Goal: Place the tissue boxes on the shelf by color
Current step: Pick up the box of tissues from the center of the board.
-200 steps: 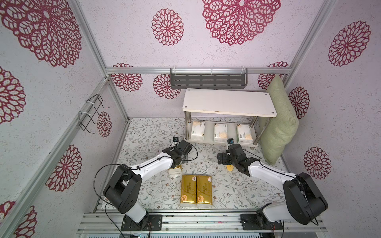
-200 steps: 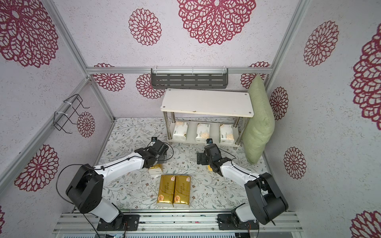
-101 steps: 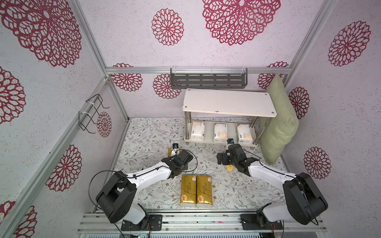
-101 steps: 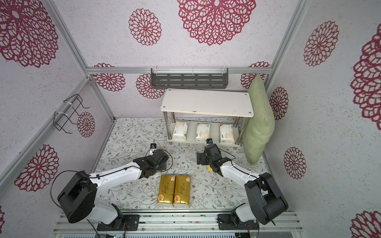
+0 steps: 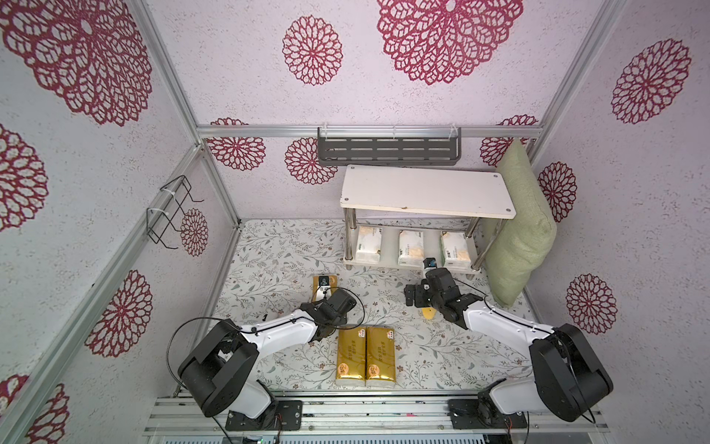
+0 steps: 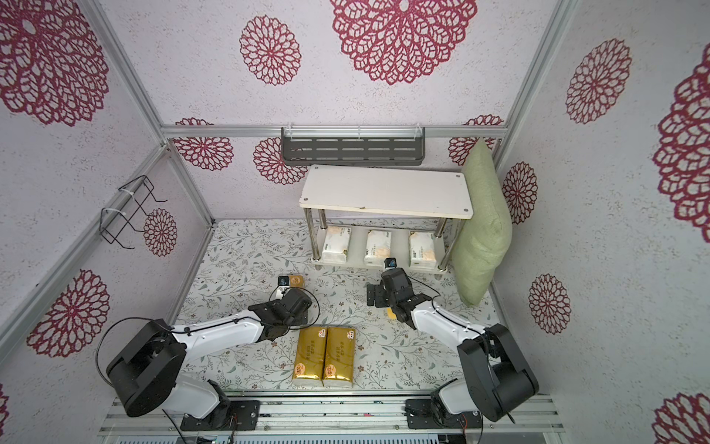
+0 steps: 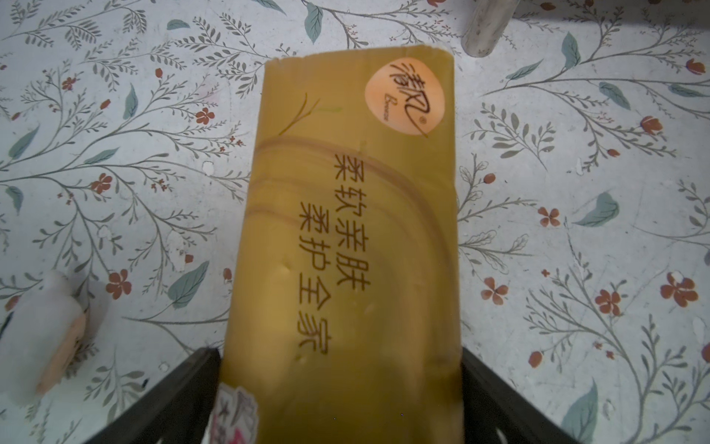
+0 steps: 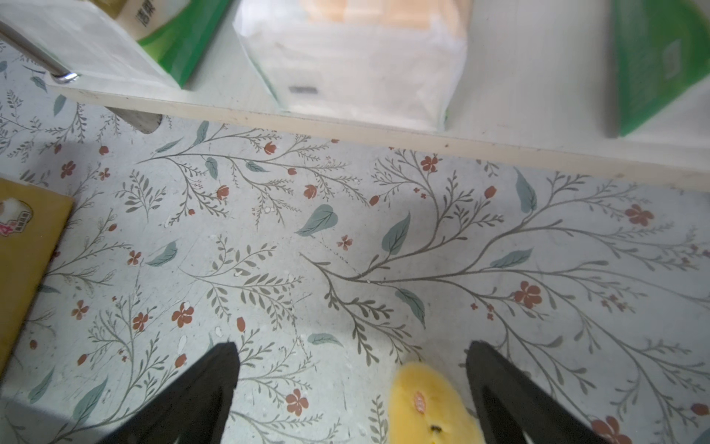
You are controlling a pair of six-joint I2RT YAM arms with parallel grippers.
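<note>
Here, the left pincer (image 7: 338, 351) is open around the near end of a gold tissue pack (image 7: 357, 230), with one dark finger (image 7: 176, 396) at each long side. The pack's long axis runs straight out from the pincer toward 12 o'clock, printed face up, with its round orange logo at the far end. Whether that end rests on the counter (image 5: 276, 253) cannot be told. In a top view this pack (image 6: 296, 281) shows just ahead of the wrist, left of the counter's centre. It sits at 8 o'clock from the shelf (image 5: 422, 188) and apart from it. The left arm (image 5: 276, 330) lies low, stretched from its base at 7 o'clock toward 1 o'clock.

The right pincer (image 8: 351, 346) stands spread and empty, its fingers aimed down at the counter and tilted toward the shelf's lower board (image 8: 538, 96). A yellow lump (image 8: 426, 407) lies on the counter between the fingers, nearer one of them. The right arm (image 5: 499, 326) reaches from its base at 5 o'clock toward 11 o'clock.

On the lower board lie three white tissue packs (image 5: 410, 248), side by side with gaps, long axes running 12 to 6 o'clock. At 6 o'clock on the counter two gold tissue packs (image 5: 350, 355) lie flat, parallel and touching. Their long axes likewise run 12 to 6, with the logos at the 6 o'clock ends.
</note>
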